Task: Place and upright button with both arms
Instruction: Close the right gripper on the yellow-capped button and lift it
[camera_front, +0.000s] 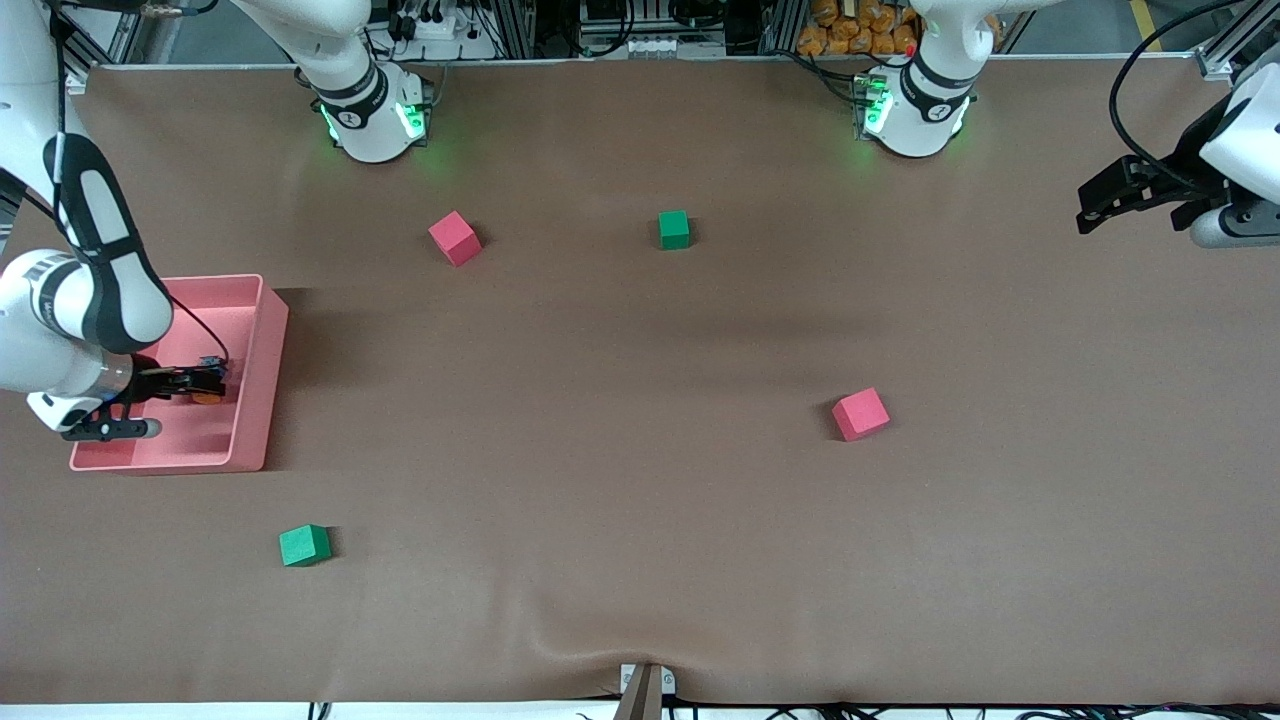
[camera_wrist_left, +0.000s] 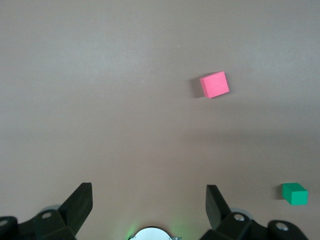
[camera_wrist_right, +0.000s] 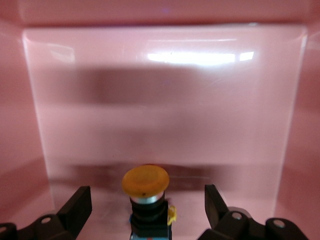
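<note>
The button (camera_wrist_right: 145, 182) has an orange cap on a black body and sits in the pink bin (camera_front: 262, 380) at the right arm's end of the table. In the front view only a bit of its orange (camera_front: 208, 397) shows. My right gripper (camera_wrist_right: 147, 205) is down inside the bin (camera_wrist_right: 165, 100), open, with one finger on each side of the button and a gap to both; the cap points toward the bin's wall. In the front view this gripper (camera_front: 205, 383) reaches in low. My left gripper (camera_front: 1085, 212) waits open and empty, up over the left arm's end of the table (camera_wrist_left: 148, 200).
Loose cubes lie on the brown table: a red cube (camera_front: 455, 238) and a green cube (camera_front: 674, 229) near the bases, a red cube (camera_front: 860, 414) mid-table toward the left arm, and a green cube (camera_front: 304, 545) nearer the front camera than the bin.
</note>
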